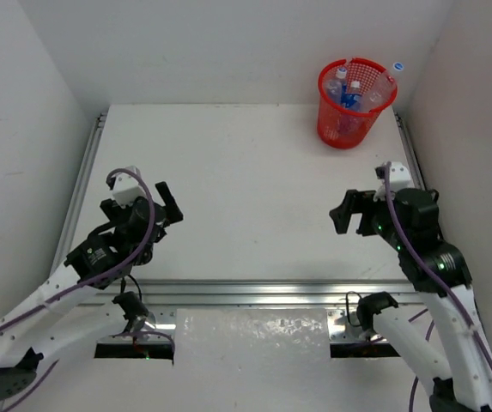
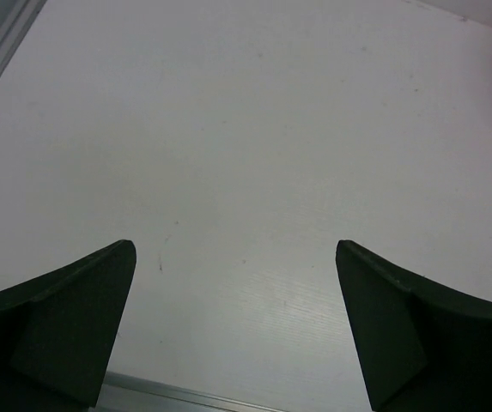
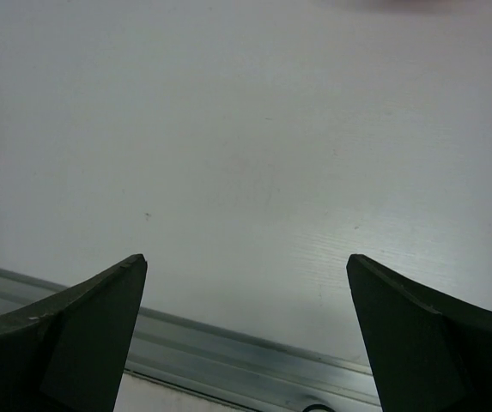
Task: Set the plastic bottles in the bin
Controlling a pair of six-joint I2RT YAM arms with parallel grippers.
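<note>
Bin: the red mesh bin (image 1: 349, 116) stands upright in the far right corner of the table (image 1: 246, 189), close to both walls.
Bottles: the plastic bottles (image 1: 349, 93) sit bunched inside the bin, with white caps and a blue label showing through the mouth. I see none lying out on the table.
Odd one out: a blue-capped bottle (image 1: 390, 79) pokes up past the right rim. I cannot tell if it leans inside or rests on the edge.
Left gripper: the left gripper (image 1: 170, 204) is spread wide with nothing between its fingers, above bare table near the front rail (image 1: 254, 292).
Right gripper: the right gripper (image 1: 344, 213) is just the same, wide apart and empty, well short of the bin.
Task state: it looks all but finished, by my reckoning.
Risk one: that high bottle could tip out if anything jolts the bin, since it seems perched rather than settled.
Risk two: the light, tapered bin could topple or skid if the right arm reaches in and clips its rim, and the whole load would spill.
Risk three: counting is hard through the mesh, so a missed bottle behind the bin would go unnoticed.
</note>
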